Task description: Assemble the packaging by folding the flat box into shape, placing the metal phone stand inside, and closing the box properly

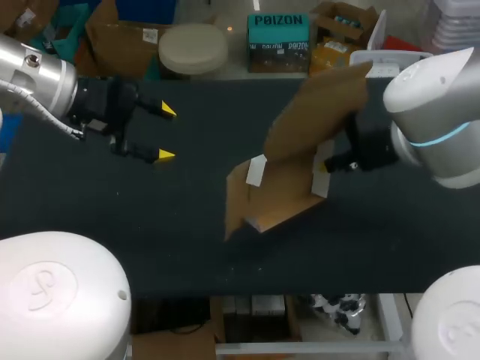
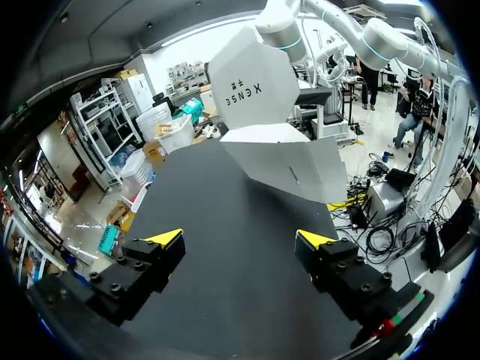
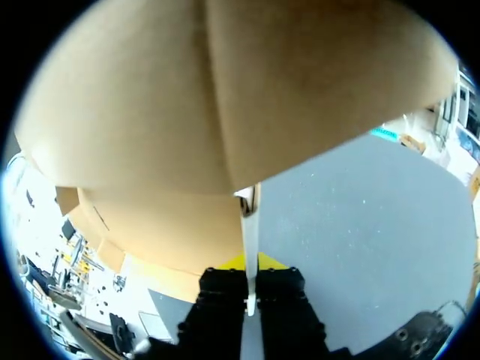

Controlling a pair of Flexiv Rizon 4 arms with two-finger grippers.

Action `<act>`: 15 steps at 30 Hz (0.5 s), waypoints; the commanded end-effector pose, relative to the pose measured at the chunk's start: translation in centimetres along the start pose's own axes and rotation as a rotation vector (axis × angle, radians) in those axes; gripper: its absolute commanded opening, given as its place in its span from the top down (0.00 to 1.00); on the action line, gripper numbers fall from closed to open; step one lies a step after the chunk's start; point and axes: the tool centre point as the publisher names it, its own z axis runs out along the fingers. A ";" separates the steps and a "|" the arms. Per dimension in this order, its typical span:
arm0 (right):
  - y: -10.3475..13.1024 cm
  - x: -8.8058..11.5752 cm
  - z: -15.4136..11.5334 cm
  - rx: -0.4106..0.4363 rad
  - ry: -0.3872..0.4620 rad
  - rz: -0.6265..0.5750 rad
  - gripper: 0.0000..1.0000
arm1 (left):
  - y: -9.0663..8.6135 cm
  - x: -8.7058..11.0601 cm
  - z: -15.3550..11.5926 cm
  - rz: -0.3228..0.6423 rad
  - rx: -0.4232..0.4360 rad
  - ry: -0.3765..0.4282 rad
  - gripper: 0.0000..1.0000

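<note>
Above the black table [image 1: 150, 202], a little right of the table's middle: a cardboard box [image 1: 300, 142], only half folded. Brown on the inside, white on the outside. Low part held up above the table, open at the top, with short brown walls and a small white tab inside. One big flap up in the air, tilted toward the table's far right corner. From the left wrist, the same box [image 2: 289, 165] white and smooth, with a bit of dark print on the raised flap, out toward the table's far end. From the right wrist, the box [image 3: 225, 97] very close, a wide brown sheet with a fold line down it. Over the right part of the table, the right tool [image 3: 250, 262], pinched tight on a thin white edge of the box, one yellow tip on each side. Over the left part of the table, near the far edge, the left tool [image 1: 167, 133], well apart from the box. Its two yellow tips [image 2: 166, 237] wide apart, only bare table under them.
</note>
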 end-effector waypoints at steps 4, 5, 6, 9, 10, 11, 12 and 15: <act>0.5 0.1 0.0 0.216 -0.001 0.002 1.00 | 0.0 -0.1 -0.1 0.000 -0.003 0.005 0.00; 0.6 0.1 0.0 0.240 0.011 0.015 1.00 | -0.1 -0.2 -0.1 0.014 -0.016 0.003 0.00; 0.7 0.0 -0.2 0.278 -0.033 0.033 1.00 | 0.0 -0.5 -0.2 0.016 -0.027 0.000 0.00; 0.6 -0.6 -0.6 0.370 -0.084 0.089 1.00 | 0.6 -0.9 -0.7 0.013 -0.048 -0.014 0.00; 0.6 -0.9 -0.7 0.396 -0.094 0.118 1.00 | 0.7 -0.9 -0.8 0.018 -0.043 -0.018 0.00; 0.5 -1.1 -0.7 0.417 -0.099 0.135 1.00 | 0.8 -0.8 -0.9 0.016 -0.040 -0.028 0.00; 0.4 -1.2 -0.8 0.435 -0.104 0.156 1.00 | 0.9 -0.8 -1.0 0.016 -0.043 -0.032 0.00; 0.0 -1.4 -0.8 0.488 -0.104 0.201 1.00 | 1.1 -0.8 -1.2 0.031 -0.069 -0.046 0.00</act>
